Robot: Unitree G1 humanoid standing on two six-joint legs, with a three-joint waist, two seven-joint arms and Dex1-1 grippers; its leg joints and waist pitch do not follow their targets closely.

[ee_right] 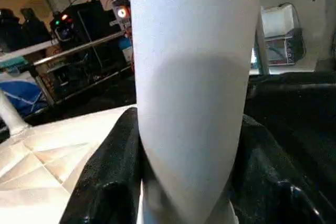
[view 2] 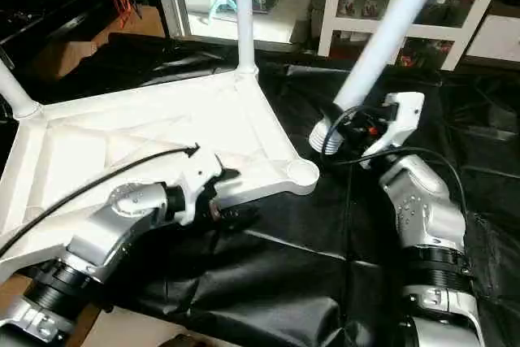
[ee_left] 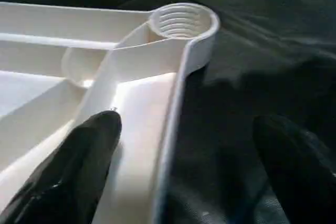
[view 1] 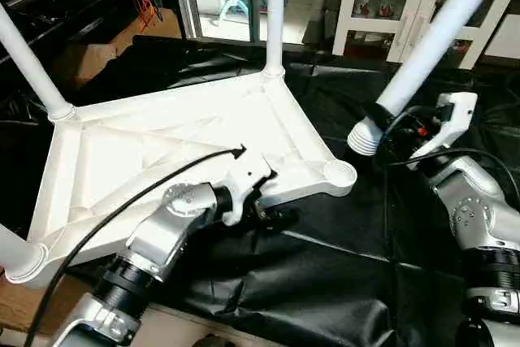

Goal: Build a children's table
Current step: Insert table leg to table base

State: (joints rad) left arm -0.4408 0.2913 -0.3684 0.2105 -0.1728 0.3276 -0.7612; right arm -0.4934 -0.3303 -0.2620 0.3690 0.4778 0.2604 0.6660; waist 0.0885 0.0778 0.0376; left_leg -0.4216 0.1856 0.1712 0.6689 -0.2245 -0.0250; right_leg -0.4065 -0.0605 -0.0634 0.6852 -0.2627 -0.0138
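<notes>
Tabletop [view 1: 154,140] lies underside-up on black sheet [view 1: 341,274] w/ three legs fitted, left gripper [ee_left: 178,156] released, straddling its rim below empty threaded socket [ee_left: 182,20] at 12 o'clock, while right gripper [ee_right: 178,182] clamps fourth leg [view 1: 439,34], grip seen close in right wrist view.

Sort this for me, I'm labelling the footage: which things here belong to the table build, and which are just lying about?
Job:
- tabletop, upside down, three legs fitted
- empty corner socket
- fourth leg, clamped in the right gripper
- left gripper, open astride the tabletop's edge

Lying about:
- black sheet
- cardboard box
- white cabinet
</notes>
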